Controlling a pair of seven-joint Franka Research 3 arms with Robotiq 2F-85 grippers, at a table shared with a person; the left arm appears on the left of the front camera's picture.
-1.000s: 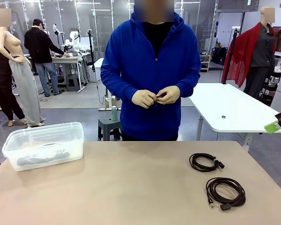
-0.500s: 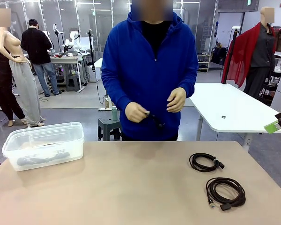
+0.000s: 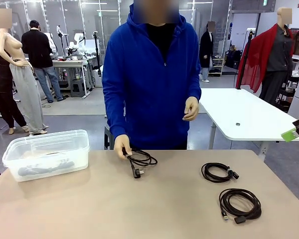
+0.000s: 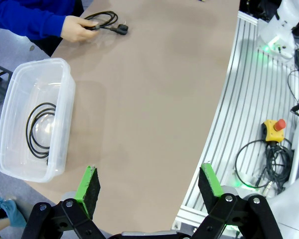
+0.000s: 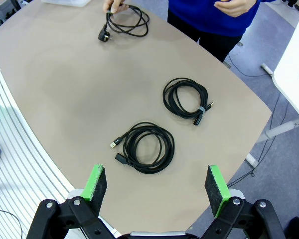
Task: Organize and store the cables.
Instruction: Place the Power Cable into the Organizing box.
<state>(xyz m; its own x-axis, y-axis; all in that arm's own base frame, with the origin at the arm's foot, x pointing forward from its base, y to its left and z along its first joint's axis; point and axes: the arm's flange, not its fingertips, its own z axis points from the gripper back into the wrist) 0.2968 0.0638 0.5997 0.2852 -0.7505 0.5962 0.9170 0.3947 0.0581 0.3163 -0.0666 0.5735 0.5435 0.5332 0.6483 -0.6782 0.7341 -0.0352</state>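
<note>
Three coiled black cables lie on the tan table. A person's hand (image 3: 122, 145) rests one coil (image 3: 141, 159) on the far edge, its plug (image 3: 136, 173) pointing toward me; the same coil (image 5: 128, 21) lies at the top of the right wrist view. A small coil (image 3: 218, 172) and a larger coil (image 3: 240, 203) lie at the right. My right gripper (image 5: 157, 184) hangs open high above the larger coil (image 5: 147, 147) and the small coil (image 5: 186, 97). My left gripper (image 4: 149, 186) hangs open above the near left table edge. Both hold nothing.
A clear plastic bin (image 3: 45, 137) stands at the table's left with another black cable (image 4: 42, 129) coiled inside. One green pad (image 3: 289, 135) of my right arm's gripper shows at the right edge. A white table (image 3: 244, 114) stands behind on the right.
The person brought a coiled cable down from chest height and set it on the table's far edge, one hand still on it. My grippers have not moved.
</note>
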